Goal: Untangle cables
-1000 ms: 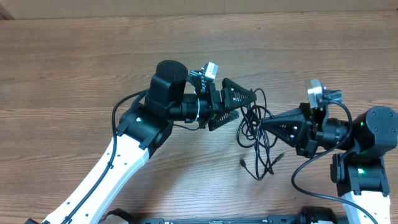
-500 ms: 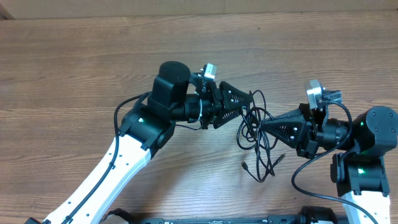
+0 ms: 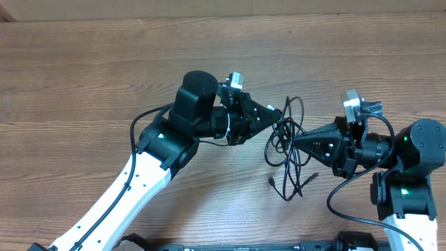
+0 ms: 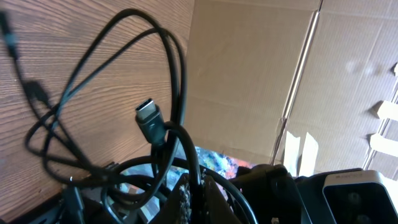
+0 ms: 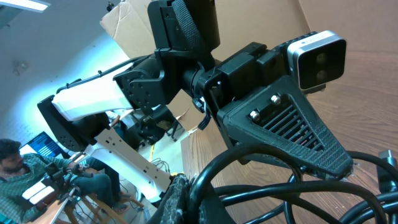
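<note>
Left wrist view, closest in: the cables [image 4: 179, 87] rise as glossy black loops straight out of the left end effector [image 3: 279, 117], which is closed on a strand of them. A flat metal-tipped plug [image 4: 149, 122] dangles in the middle of the loops. Just across the tangle, the right end effector [image 3: 293, 139] is also pinched shut with cords running out from its tip (its own camera shows little but black rubbery curves up front). So both arms have hold of the same knot from opposite sides.

From overhead, the rest of the bundle hangs above the bench [image 3: 83, 70] between the two arms. The cords are thin and limp and cross each other several times, with two small plug ends dangling loose at the near edge of the bundle.

I'd judge this to be a handover from the right arm to the left: both grips are made, nothing is separated yet. The next move calls for opening the right end effector, leaving the bundle in the left.

The bench is warm wood grain, matte. Beyond it stand plain cardboard boxes [image 4: 249, 74].
</note>
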Controlling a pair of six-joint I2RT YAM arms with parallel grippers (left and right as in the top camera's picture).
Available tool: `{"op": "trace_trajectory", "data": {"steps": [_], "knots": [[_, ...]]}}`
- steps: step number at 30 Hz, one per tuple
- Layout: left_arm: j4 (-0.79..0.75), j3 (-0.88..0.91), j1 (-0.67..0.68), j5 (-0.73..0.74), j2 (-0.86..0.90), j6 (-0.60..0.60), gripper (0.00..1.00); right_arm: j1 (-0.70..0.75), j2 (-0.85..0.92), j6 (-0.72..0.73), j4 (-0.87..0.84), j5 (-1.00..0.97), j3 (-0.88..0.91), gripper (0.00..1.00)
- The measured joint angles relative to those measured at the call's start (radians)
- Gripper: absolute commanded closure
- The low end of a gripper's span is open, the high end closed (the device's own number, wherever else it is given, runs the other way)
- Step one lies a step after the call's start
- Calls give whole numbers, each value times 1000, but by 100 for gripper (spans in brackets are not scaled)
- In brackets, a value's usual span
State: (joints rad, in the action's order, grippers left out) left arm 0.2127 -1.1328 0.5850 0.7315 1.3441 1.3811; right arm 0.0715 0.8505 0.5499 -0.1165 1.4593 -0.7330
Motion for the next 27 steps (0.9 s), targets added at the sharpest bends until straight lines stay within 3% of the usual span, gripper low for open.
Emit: {"op": "trace_trajectory", "data": {"steps": [4,5,6,9,10,11,15,19,27], "knots": [[0,0,12,-12,0,0,96,0,0,0,0,1,0,96],[0,0,16,-14,0,0,96,0,0,0,0,3,0,90],[0,0,16,-15,0,-3,96,0,0,0,1,4,0,82],[-66,0,16,-18,3,-95,96,0,0,4,4,12,0,28],[-116,0,16,-14,3,-160,96,0,0,10,4,17,0,16],[-159,0,16,-7,3,-213,96,0,0,18,4,19,0,11],[-183,0,-9,24,4,-351,96,0,-1,27,4,19,0,0],[-218,0,-69,119,5,-507,96,0,0,29,5,18,0,0],[-472,0,-208,469,11,-607,96,0,57,31,31,-9,0,0]]}}
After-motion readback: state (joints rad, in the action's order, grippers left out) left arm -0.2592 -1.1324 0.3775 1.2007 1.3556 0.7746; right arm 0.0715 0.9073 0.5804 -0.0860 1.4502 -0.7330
